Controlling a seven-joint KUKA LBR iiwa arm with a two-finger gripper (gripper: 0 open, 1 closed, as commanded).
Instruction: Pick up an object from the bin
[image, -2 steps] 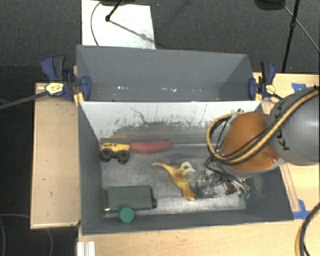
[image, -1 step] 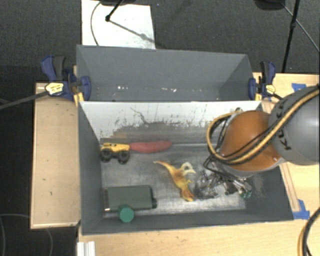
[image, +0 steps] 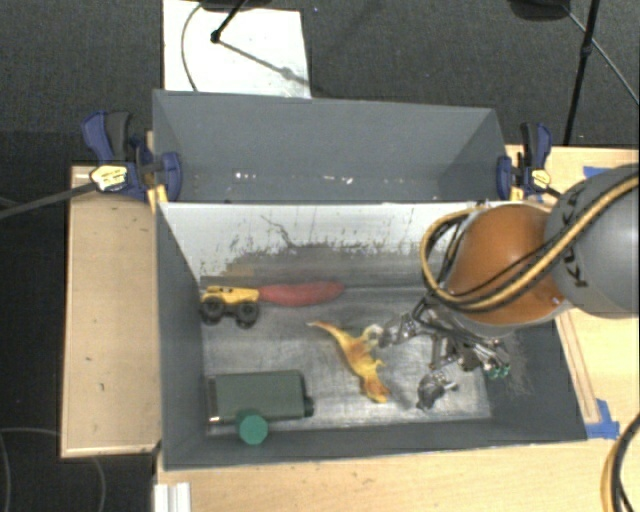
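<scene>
My gripper hangs low over the right half of the bin floor, below the orange dome, with its metal fingers spread apart and nothing between them. Just left of it lies a yellow toy dinosaur, its body stretched diagonally with the tail end pointing to the back left. The gripper is beside the dinosaur, not around it.
A red elongated thing lies at the back wall, with a yellow toy truck on black wheels left of it. A dark green block with a green round cap sits at the front left.
</scene>
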